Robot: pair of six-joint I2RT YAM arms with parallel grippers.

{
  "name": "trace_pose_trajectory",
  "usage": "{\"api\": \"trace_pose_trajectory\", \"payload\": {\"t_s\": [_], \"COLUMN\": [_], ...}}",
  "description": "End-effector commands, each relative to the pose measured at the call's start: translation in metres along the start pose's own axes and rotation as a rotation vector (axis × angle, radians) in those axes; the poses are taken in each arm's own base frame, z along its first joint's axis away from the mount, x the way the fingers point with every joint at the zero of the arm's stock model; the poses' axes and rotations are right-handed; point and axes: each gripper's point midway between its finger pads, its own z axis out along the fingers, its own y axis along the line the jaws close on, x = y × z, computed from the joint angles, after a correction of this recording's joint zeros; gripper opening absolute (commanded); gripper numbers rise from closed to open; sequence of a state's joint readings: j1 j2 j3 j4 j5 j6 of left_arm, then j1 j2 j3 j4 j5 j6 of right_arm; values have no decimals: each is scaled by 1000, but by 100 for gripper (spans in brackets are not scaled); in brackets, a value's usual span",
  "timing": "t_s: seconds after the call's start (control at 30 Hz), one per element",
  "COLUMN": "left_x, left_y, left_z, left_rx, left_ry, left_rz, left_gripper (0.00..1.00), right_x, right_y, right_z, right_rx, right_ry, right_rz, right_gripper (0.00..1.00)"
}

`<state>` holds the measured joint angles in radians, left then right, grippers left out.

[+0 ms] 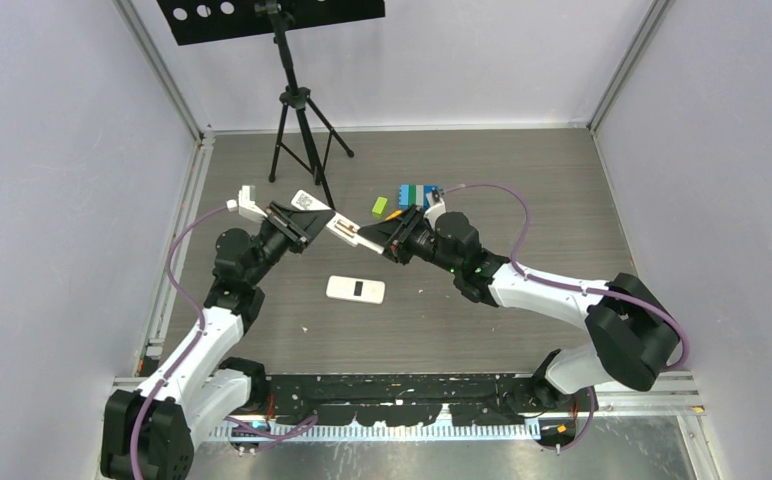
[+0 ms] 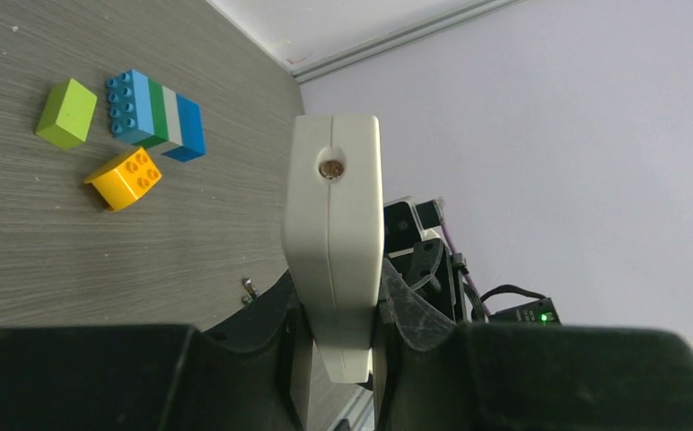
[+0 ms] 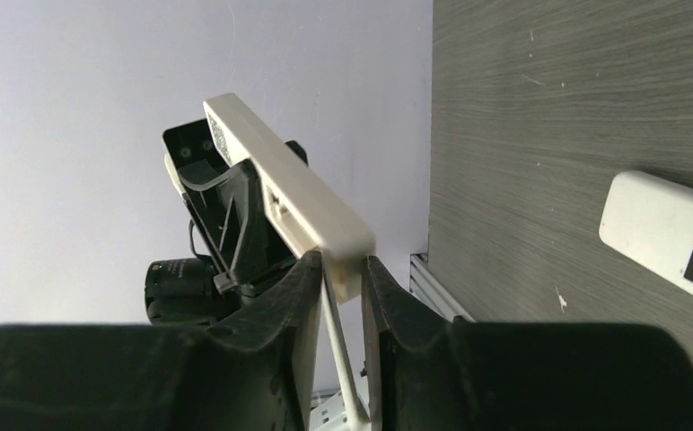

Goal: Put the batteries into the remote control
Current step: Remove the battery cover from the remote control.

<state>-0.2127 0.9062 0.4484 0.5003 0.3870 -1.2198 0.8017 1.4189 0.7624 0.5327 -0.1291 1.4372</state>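
A white remote (image 1: pixel 345 228) is held in the air between both grippers. My left gripper (image 1: pixel 312 222) is shut on one end of it; in the left wrist view the remote (image 2: pixel 334 224) stands up out of the jaws of that gripper (image 2: pixel 338 310). My right gripper (image 1: pixel 390 236) is shut on the other end (image 3: pixel 343 260), with a thin white strip (image 3: pixel 336 346) running down between its fingers. Two tiny dark batteries (image 2: pixel 248 289) lie on the table beside the left fingers. A second white remote (image 1: pixel 355 289) lies flat on the table (image 3: pixel 666 238).
Green (image 1: pixel 379 206), orange (image 1: pixel 392 213) and blue-green-white (image 1: pixel 418 192) toy blocks sit behind the right gripper, also in the left wrist view (image 2: pixel 154 115). One end of the held remote shows by the black tripod (image 1: pixel 297 130). Walls enclose the table on three sides.
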Motion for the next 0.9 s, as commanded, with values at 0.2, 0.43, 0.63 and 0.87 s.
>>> {"api": "trace_pose_trajectory", "payload": {"t_s": [0.2, 0.43, 0.63, 0.87], "left_x": [7, 9, 13, 35], "left_y": [57, 93, 107, 78], "left_z": [4, 8, 5, 4], "left_rx": [-151, -260, -302, -159], "left_ry": [16, 16, 41, 189], "left_rz": [131, 153, 172, 210], "left_gripper": [0, 0, 0, 0], "right_x": [4, -3, -3, -5], "right_y": [6, -38, -89, -94], "right_z": [0, 11, -3, -35], "right_rx": [-52, 19, 216, 294], "right_ry": [85, 95, 123, 202], "right_rz": [23, 17, -177, -524], "right_gripper": [0, 19, 47, 68]}}
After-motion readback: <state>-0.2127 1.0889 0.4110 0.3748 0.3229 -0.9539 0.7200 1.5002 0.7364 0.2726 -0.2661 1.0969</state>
